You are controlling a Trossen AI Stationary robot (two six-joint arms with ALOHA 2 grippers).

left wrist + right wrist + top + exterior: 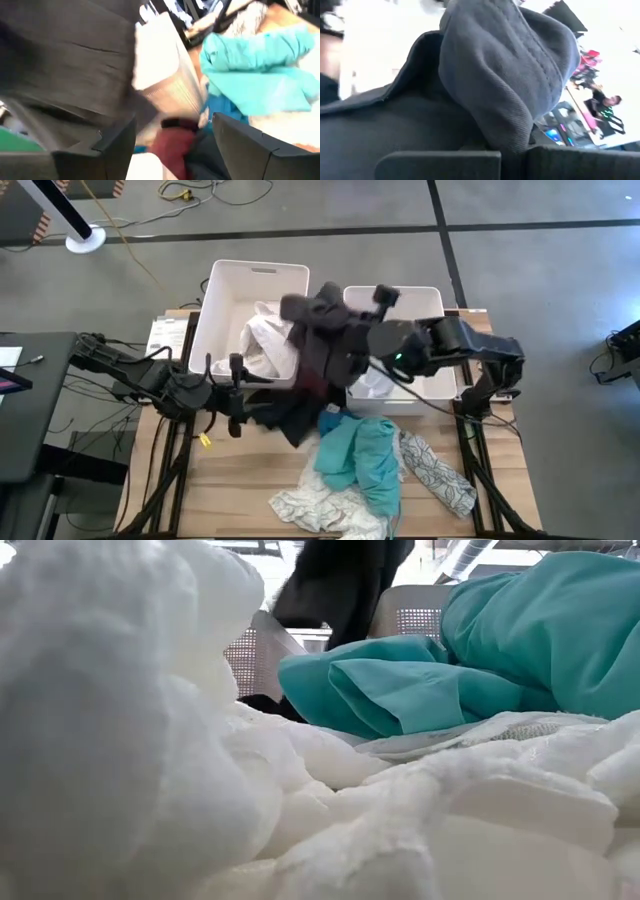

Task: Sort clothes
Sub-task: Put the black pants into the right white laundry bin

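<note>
The right gripper (351, 314) is clamped shut on a dark grey garment (322, 340) and holds it in the air between the two white bins at the far edge of the bench (250, 480). The right wrist view shows its thick, sweatshirt-like weave bunched into a rounded fold (510, 70) right over the fingers, and the cloth hangs down in a dark drape toward the bench.

The left gripper (236, 393) is raised near the left edge, just in front of the left bin (225, 290), its fingers (250, 145) spread apart with nothing between them. Just beyond them lies a maroon garment (172, 145), and the grey cloth hangs close by.

The left bin holds crumpled white clothes (268, 340); the right bin (425, 298) has white fabric in it too. Below the hanging piece, a black garment (290, 418) is heaped on the bench. In the middle toward the near edge lies a teal garment (362, 460), smooth and loosely folded. A white patterned piece (435, 470) lies to its right, and a cream textured one (320, 508) spreads along the near edge, fluffy and rumpled in the low view (150, 760).
</note>
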